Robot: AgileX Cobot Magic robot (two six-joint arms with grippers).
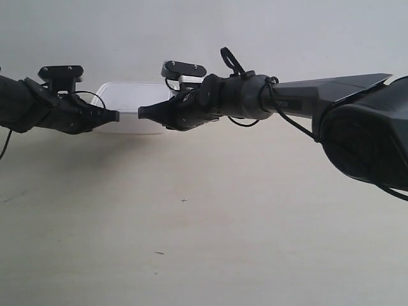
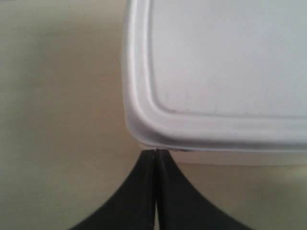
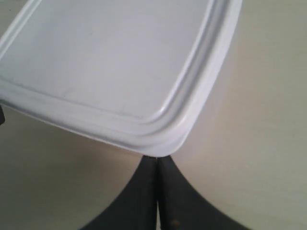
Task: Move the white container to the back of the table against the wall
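Observation:
The white container lies flat at the far edge of the table, close to the wall. The arm at the exterior view's left holds its gripper shut in front of the box. The gripper of the arm at the exterior view's right is shut just beside it. In the left wrist view the left gripper is shut, its tips lining up with a rounded lid corner of the container. The right gripper is shut too, its tips lining up with another corner of the container.
Pale tabletop stretches toward the front, with a few tiny dark marks. The bulky black body of the arm at the exterior view's right fills the right side. A dark sliver shows at the right wrist view's edge.

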